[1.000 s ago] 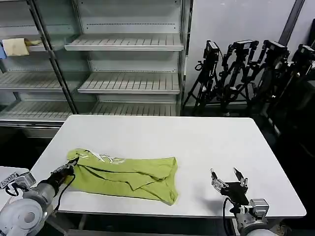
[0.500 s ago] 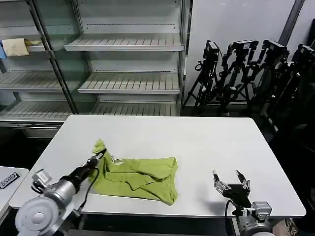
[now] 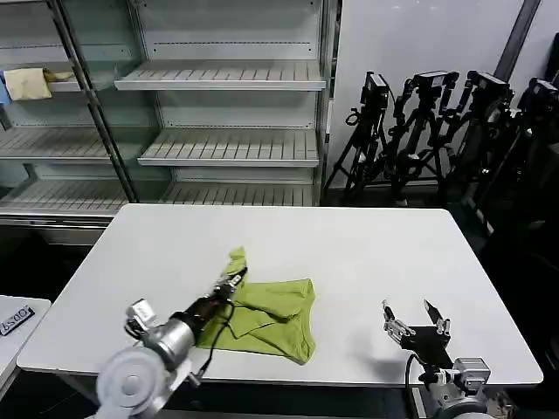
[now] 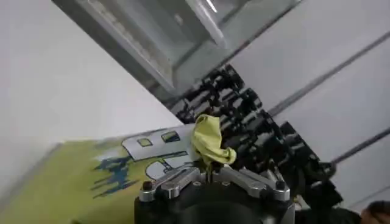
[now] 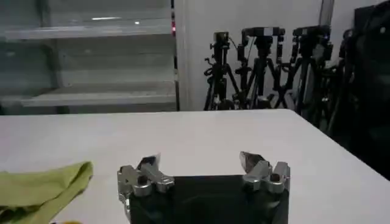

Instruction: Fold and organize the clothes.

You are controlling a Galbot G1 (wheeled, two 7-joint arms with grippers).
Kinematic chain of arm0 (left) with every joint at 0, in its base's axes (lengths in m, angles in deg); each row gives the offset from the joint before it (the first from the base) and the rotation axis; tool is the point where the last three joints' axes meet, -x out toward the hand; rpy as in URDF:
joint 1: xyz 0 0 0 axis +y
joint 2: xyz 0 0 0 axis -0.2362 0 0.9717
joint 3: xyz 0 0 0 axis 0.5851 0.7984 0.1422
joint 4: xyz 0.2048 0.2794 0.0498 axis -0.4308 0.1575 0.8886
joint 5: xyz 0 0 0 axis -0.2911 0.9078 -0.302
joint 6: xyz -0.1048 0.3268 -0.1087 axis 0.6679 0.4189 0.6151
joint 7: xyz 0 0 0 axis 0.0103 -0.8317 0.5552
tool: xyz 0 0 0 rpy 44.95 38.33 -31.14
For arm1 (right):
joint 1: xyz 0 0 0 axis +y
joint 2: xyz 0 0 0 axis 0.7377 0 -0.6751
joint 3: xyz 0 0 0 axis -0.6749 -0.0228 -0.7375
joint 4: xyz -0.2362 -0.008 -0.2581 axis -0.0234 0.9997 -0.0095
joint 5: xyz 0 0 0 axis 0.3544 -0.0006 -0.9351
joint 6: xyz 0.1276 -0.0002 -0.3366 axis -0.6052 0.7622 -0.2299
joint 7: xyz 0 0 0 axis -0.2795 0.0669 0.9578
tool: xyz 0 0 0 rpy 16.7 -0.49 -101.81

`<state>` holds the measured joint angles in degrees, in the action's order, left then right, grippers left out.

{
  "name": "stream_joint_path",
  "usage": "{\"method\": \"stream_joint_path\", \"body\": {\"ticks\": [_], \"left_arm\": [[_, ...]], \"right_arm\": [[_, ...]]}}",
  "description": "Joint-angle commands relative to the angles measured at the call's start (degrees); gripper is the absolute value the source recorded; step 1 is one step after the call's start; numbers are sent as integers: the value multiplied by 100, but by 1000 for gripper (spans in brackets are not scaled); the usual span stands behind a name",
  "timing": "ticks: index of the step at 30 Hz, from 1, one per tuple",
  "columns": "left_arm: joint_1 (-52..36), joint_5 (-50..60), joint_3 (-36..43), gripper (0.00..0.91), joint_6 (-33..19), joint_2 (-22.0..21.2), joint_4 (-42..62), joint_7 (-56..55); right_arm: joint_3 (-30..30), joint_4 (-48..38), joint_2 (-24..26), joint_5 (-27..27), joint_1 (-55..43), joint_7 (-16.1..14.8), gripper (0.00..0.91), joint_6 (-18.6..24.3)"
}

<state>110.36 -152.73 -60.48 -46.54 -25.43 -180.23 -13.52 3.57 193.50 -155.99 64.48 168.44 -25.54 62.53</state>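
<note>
Lime T-shirt [image 3: 266, 310] pinched in left end effector [image 3: 234, 278], its print [image 4: 149, 152] facing the wrist camera; right end effector [image 3: 417, 319] spread.

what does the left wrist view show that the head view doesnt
Left wrist view alone: the white and black printed graphic on the T-shirt, with a bunched corner pinched in the left gripper. Head view alone: the whole white table, the right gripper open near its right front, the shelves. Both: the lime T-shirt and tripods.
</note>
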Motion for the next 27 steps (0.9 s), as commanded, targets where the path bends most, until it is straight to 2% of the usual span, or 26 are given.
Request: {"method": "stream_joint_path", "body": {"ticks": [1, 7, 8, 9, 18, 27], "left_arm": [[-379, 533, 947, 40, -8, -409, 300, -45], [-378, 879, 1141, 50, 18, -477, 456, -44], [-381, 937, 1158, 695, 22, -496, 503, -53], [-397, 970, 1171, 907, 40, -518, 531, -61], [-434, 1081, 1140, 907, 102, -601, 542, -30], [122, 1278, 766, 907, 165, -281, -210, -120]], "right_arm": [[22, 6, 1, 8, 9, 0, 907, 3], [12, 8, -11, 10, 3, 0, 907, 3], [7, 5, -11, 10, -3, 3, 907, 2], [1, 6, -12, 8, -8, 3, 907, 2], [-41, 41, -19, -10, 6, 2, 907, -5], [-102, 7, -34, -21, -32, 1, 907, -1]]}}
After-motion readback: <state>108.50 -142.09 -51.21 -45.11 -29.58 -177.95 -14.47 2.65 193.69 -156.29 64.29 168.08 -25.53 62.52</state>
